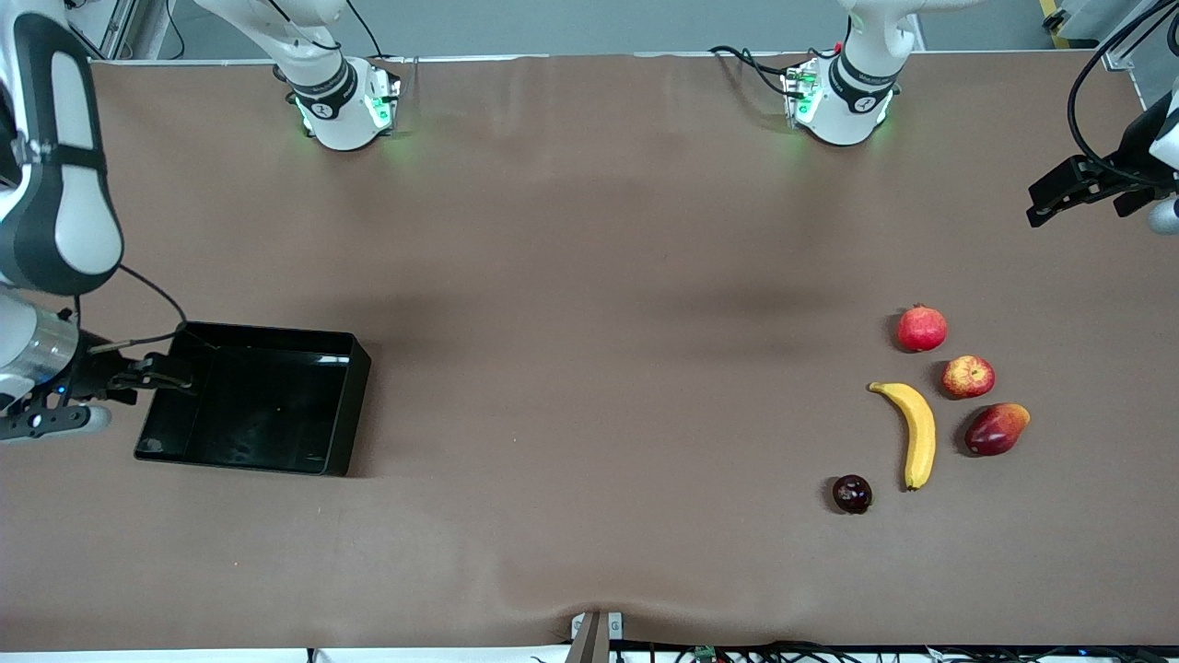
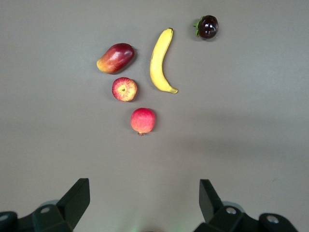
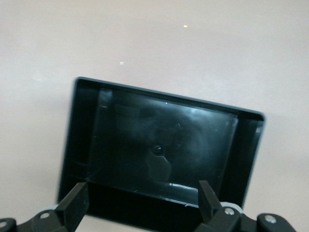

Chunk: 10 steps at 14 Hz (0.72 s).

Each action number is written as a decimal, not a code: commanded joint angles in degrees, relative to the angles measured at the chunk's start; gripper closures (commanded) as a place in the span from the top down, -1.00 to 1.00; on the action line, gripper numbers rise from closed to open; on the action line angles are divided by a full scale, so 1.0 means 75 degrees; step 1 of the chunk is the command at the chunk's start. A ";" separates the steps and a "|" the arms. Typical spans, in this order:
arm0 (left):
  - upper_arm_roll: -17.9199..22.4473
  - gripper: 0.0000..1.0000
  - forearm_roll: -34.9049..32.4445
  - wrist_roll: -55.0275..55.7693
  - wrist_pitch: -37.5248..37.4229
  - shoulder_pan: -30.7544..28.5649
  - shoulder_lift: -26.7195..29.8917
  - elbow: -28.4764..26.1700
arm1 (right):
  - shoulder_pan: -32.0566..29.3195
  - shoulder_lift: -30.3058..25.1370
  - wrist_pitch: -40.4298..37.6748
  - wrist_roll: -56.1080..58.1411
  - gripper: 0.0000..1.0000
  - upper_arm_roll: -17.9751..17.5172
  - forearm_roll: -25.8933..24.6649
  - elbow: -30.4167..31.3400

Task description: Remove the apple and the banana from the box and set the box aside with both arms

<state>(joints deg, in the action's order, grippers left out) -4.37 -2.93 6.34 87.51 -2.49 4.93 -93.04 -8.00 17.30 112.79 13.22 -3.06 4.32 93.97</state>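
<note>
**Q:** How are the two arms standing?

**A:** The right arm is reaching well above its end of the table, its right gripper (image 1: 170,373) in the air over the black tray (image 1: 345,414), jaws spread wide and pinching nothing. The left gripper (image 1: 1073,193) is hanging high over the left arm's end, jaws likewise spread, empty.

**Q:** Any readable writing?

**A:** None legible.

**Q:** And the fruit?

**A:** The banana (image 1: 916,433) is lying on the brown table (image 1: 589,368) just beside the apple (image 1: 968,377), near a pomegranate (image 1: 922,328), a plum (image 1: 852,494) and a red-yellow fruit (image 1: 997,429), well apart from the tray.
</note>
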 commanded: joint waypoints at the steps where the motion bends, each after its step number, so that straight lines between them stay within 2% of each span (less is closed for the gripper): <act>1: 0.0008 1.00 0.0050 -0.0036 0.0098 -0.0007 0.0221 -0.0204 | 0.0479 -0.0886 -0.0679 -0.1055 1.00 0.0045 -0.0422 0.0337; 6: 0.0008 1.00 0.0039 -0.0025 0.0098 -0.0007 0.0210 -0.0192 | 0.0749 -0.1918 -0.1887 -0.1622 1.00 0.0080 -0.0553 0.0267; 10: -0.0004 1.00 0.0050 -0.0013 0.0087 -0.0007 0.0221 -0.0180 | 0.0832 -0.2282 -0.2954 -0.1634 1.00 0.0419 -0.0541 -0.0071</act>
<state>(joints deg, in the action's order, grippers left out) -4.39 -2.93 6.34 87.53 -2.50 5.00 -93.17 -2.81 1.56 93.19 2.08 -1.65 0.97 94.05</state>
